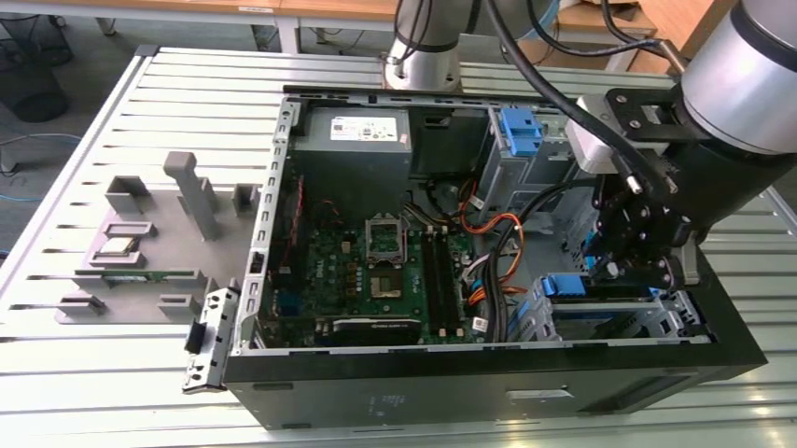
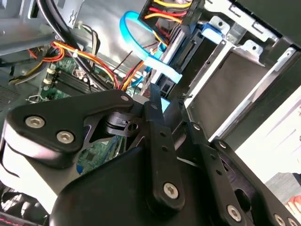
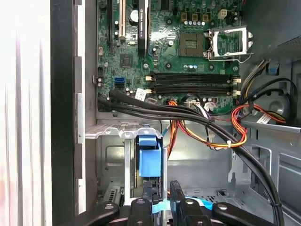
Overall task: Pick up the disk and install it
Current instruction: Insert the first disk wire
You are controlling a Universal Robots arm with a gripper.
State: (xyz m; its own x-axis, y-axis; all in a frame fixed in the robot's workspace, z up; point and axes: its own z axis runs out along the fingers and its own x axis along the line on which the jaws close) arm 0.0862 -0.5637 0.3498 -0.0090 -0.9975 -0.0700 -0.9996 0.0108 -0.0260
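The disk (image 1: 566,285) stands edge-on in the drive bay (image 1: 622,327) at the exterior view's right end of the open computer case, with the blue end of its bracket uppermost. In the first wrist view that blue bracket end (image 3: 149,157) sits in the grey metal bay (image 3: 110,162). My gripper (image 1: 629,271) reaches down into the bay right beside the blue end. In both wrist views my gripper (image 3: 160,200) (image 2: 157,101) looks part open near the disk's edge, and the black linkages hide part of the view.
Black, orange and yellow cables (image 3: 207,127) and a light blue flat cable (image 2: 146,52) run close to the bay. The motherboard (image 1: 373,271) covers part of the case floor. A bare blue bracket (image 1: 521,131) sits at the far end. Grey fixtures (image 1: 187,196) stand on the slotted table.
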